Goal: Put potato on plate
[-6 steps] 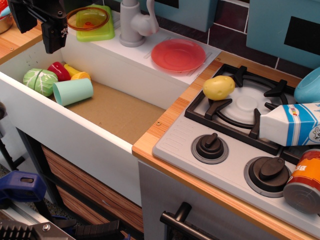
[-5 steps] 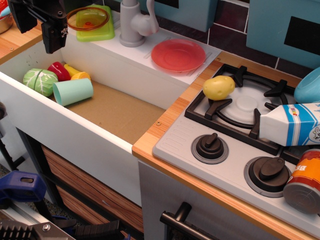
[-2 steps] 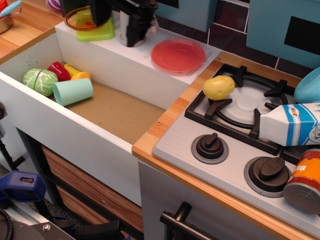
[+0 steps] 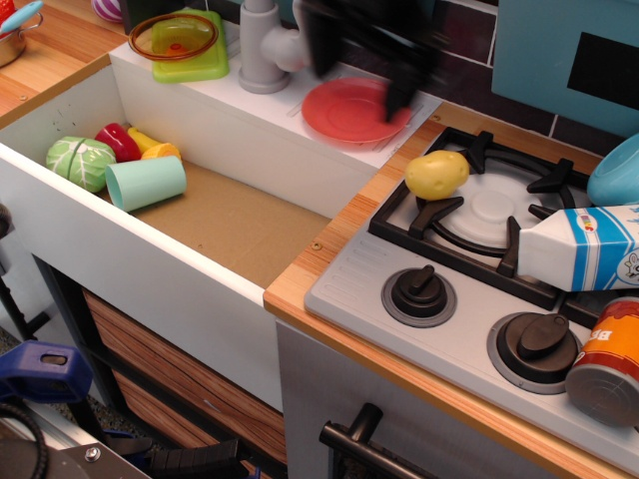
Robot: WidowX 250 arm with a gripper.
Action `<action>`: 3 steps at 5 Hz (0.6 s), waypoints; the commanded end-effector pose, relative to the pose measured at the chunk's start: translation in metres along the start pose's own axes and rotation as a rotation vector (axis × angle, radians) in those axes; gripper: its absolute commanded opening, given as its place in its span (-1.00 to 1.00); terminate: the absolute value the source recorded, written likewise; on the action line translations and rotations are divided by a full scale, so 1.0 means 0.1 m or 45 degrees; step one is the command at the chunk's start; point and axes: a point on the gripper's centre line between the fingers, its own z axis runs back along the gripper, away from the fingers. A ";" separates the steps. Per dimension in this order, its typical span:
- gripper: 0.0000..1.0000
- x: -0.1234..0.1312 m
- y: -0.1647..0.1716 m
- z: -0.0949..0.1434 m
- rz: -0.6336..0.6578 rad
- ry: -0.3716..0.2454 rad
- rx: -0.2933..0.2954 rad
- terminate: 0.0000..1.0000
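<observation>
The yellow potato (image 4: 437, 174) lies on the left edge of the stove grate (image 4: 479, 215). The red-pink plate (image 4: 351, 112) lies flat on the white ledge behind the sink, up and left of the potato. My gripper (image 4: 404, 85) is a dark motion-blurred shape above the plate's right side, up and left of the potato, not touching it. The blur hides whether its jaws are open or shut. Nothing shows in it.
The sink (image 4: 230, 215) holds a green-white cabbage (image 4: 80, 162), a red piece (image 4: 118, 141), a yellow-orange piece (image 4: 155, 148) and a mint cup (image 4: 146, 183). An orange bowl on a green tray (image 4: 180, 42) and a grey faucet (image 4: 265, 45) stand behind. A milk carton (image 4: 579, 247) and can (image 4: 606, 361) sit right.
My gripper has swept from the far left above the sink's corner, rightward across the back ledge, to above the plate's right side. The potato and the plate have not moved.
</observation>
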 end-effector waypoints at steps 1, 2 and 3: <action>1.00 0.31 -0.28 -0.06 -0.045 -0.100 -0.002 -1.00; 1.00 0.41 -0.38 -0.22 -0.056 -0.134 0.008 -1.00; 1.00 0.44 -0.41 -0.32 -0.050 -0.162 -0.037 -1.00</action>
